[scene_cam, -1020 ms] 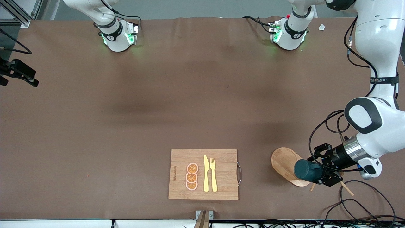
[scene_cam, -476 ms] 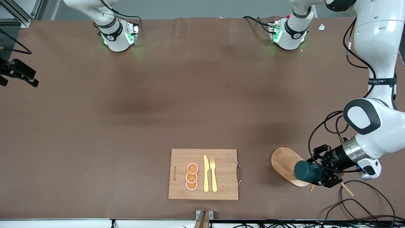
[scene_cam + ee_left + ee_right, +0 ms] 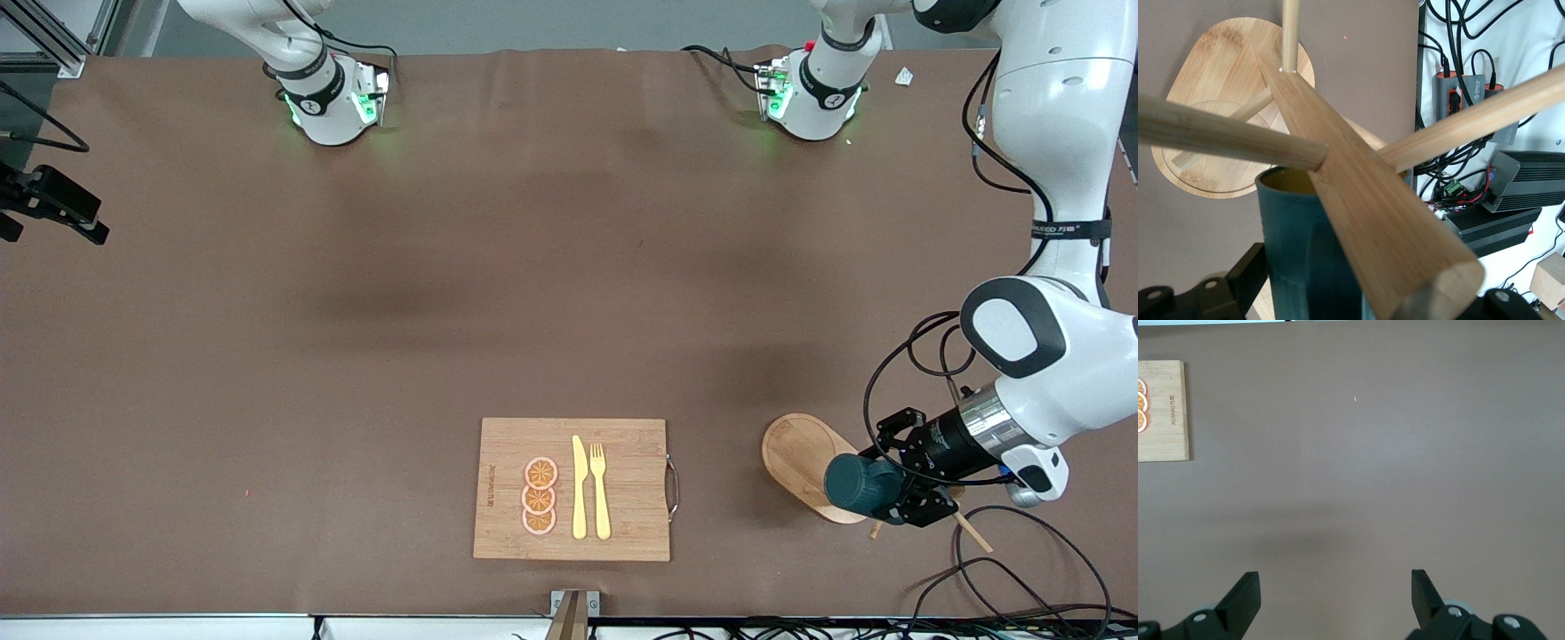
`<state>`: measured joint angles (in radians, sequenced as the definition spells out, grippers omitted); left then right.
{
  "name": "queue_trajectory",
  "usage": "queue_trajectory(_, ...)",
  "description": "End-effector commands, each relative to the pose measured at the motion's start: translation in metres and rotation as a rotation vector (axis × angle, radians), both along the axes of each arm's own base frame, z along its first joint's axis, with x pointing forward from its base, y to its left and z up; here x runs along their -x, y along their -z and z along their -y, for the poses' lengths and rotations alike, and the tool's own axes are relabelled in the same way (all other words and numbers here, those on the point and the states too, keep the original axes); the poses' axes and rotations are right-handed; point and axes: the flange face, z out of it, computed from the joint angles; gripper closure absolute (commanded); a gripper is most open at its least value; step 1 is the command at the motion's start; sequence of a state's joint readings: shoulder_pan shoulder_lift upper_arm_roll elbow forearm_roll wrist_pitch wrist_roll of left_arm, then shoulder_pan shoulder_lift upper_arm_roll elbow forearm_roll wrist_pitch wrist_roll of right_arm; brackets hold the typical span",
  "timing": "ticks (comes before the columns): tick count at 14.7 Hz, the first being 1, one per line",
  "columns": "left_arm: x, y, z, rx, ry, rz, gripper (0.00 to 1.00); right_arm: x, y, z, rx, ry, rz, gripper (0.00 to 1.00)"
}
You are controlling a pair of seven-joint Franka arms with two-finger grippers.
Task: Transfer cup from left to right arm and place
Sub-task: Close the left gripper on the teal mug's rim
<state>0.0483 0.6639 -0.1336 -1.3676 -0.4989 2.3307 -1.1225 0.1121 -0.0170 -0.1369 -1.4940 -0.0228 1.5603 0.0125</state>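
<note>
The left gripper point(image 3: 893, 489) is starting to close around the cup point(image 3: 861, 486) sideways over the wooden peg rack point(image 3: 805, 462), near the bench's front corner at the left arm's end. The right gripper point(image 3: 1335, 595) is waiting, fingers apart, above bare bench.

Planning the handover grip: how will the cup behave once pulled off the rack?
The cup, sideways between the left claw's fingers, looks rigid and smooth, so possibly slippery. Being round, it would likely roll if released sideways. The rack's pegs might snag its rim.
</note>
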Motion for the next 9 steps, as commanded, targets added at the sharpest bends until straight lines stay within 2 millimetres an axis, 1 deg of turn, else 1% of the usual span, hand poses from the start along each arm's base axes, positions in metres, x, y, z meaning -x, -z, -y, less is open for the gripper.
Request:
queue_trajectory(1,-0.005,0.004,0.002,0.016,0.009,0.018,0.19,0.005,-0.001,0.002,-0.016,0.004,0.004,0.0)
queue_trajectory(3,-0.004,0.002,0.002,0.017,0.01,0.016,0.24,0.005,-0.001,0.002,-0.016,0.004,0.004,0.0)
queue_trajectory(6,-0.003,-0.005,0.0,0.017,0.013,0.016,0.26,0.005,-0.001,0.003,-0.016,0.006,0.004,0.0)
queue_trajectory(8,-0.001,-0.015,0.001,0.02,0.02,0.014,0.26,0.005,-0.001,0.003,-0.016,0.006,0.004,0.0)
queue_trajectory(9,0.0,-0.023,-0.001,0.02,0.022,0.017,0.26,0.005,-0.001,0.002,-0.016,0.006,0.004,0.0)
